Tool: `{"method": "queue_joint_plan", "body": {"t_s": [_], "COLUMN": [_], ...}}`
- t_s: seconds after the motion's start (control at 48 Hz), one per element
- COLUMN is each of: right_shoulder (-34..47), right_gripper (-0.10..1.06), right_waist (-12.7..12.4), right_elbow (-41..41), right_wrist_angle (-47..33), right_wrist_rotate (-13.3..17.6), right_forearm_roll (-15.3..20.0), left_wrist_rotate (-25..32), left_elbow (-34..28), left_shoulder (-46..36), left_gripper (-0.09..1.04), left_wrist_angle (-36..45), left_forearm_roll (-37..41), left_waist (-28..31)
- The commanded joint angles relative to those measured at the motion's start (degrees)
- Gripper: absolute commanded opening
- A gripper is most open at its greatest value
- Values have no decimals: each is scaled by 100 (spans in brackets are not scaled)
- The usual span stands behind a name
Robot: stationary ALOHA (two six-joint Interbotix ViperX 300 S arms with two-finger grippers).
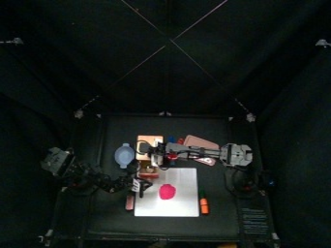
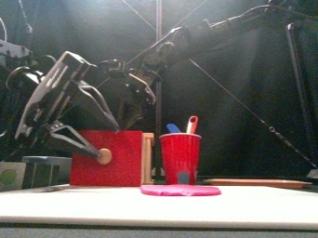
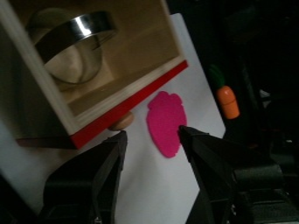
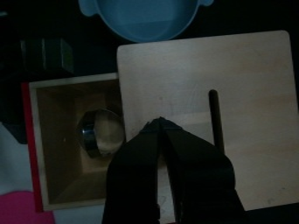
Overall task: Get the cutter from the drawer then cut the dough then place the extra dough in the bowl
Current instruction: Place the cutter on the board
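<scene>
We find the open drawer (image 4: 70, 179) free from above, with only its low wooden walls ringing the cutter (image 4: 103, 131). The box (image 4: 246, 87) closes off its back end, and the red cup (image 2: 180, 156) stands to the right of the box.

Probably dough (image 4: 12, 208), mostly cut off.

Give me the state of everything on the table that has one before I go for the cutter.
Drawer: pulled open.
Metal cutter: lying inside the drawer, ungripped.
Pink dough: whole flat piece on the white board, uncut.
Blue-grey bowl: empty.
Red cup: upright, toy knives inside.
Left hand: open, empty.
Right hand: shut, empty.
</scene>
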Motion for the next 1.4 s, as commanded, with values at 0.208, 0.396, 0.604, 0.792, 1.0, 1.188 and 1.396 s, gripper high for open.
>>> {"method": "queue_joint_plan", "body": {"t_s": [0.208, 0.396, 0.604, 0.792, 1.0, 1.188, 1.396], "right_shoulder": [26, 26, 9, -44, -316, -527, -510], "right_gripper": [2, 2, 2, 2, 2, 3, 36], "right_waist": [9, 9, 44, 176, 466, 747, 835], "right_elbow": [-97, -114, -229, -492, -703, -703, -791], "right_wrist_angle": [35, 88, 88, 62, 35, 123, 773], "right_wrist_rotate": [0, 0, 0, -44, -88, -62, -53], "right_forearm_roll": [9, 0, 9, -26, -185, -264, 26], "left_wrist_rotate": [343, 1143, 2479, 3665, 4263, 4298, 4289], "left_elbow": [352, 413, 712, 923, 1090, 1160, 1424], "left_shoulder": [-853, -1380, -1916, -2487, -2900, -2997, -3190], "left_gripper": [82, 66, 51, 42, 26, 25, 25], "left_wrist_angle": [-167, -185, -229, -422, -466, -466, -439], "left_forearm_roll": [1336, 1890, 2355, 2540, 2540, 2575, 2602], "left_waist": [132, 422, 923, 1090, 1195, 1266, 1266]}}
